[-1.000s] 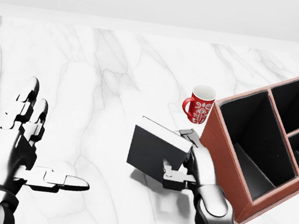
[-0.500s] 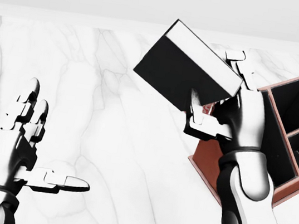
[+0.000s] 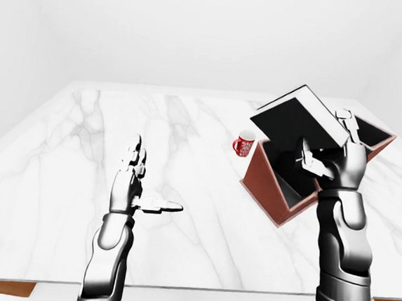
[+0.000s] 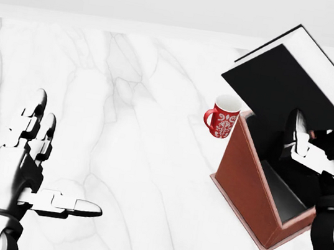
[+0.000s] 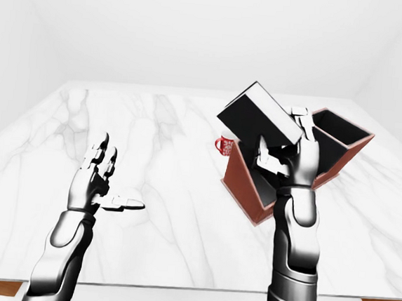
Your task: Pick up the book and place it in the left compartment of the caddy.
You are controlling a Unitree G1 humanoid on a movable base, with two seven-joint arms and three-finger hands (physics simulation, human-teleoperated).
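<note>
Book lifted, not yet placed
Pinched in right robot hand, tilted above caddy; lowering into left compartment remaining. Left robot hand spread, idle over tabletop.

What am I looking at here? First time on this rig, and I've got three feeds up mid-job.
All three pictures come from cameras on the robot's head, looking out over its own two metal arms: one head view and a left-eye and right-eye pair showing nearly the same scene. The right hand grips a black book, tilted, held above the red-brown caddy. The left hand is open and holds nothing, raised over the white marble table. A red patterned mug stands on the table just left of the caddy.
</note>
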